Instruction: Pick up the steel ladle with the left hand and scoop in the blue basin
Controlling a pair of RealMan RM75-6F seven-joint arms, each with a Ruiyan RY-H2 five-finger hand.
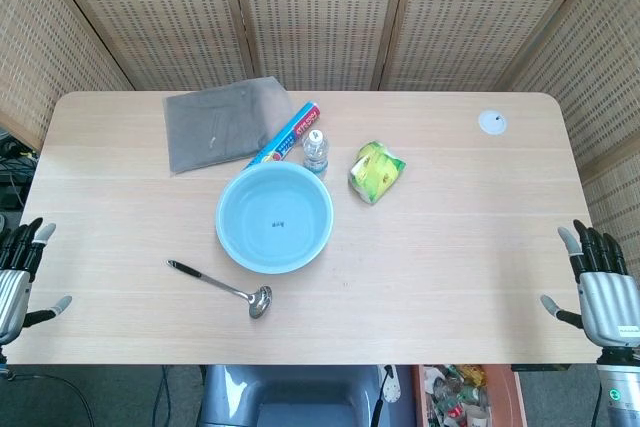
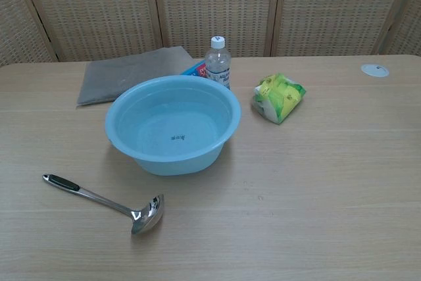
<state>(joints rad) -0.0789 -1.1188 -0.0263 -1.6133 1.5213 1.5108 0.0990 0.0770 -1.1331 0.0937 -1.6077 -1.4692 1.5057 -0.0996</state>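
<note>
Ladle (image 1: 220, 287): flat on bench (image 1: 450, 277), beside basin (image 1: 274, 217).
Left robot hand (image 1: 18, 277): fingers apart, empty.
Right robot hand (image 1: 600, 282): fingers apart, empty.
Grasp: best taken at the black handle end.

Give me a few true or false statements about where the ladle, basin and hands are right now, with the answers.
1. The steel ladle lies on the table, outside the blue basin. True.
2. The left hand holds the ladle. False: it is open at the table's edge, apart from it.
3. A water bottle stands behind the basin. True.
4. The green packet sits inside the basin. False: it lies on the table beside it.
5. The right hand rests on the basin. False: it is open, far off.
</note>
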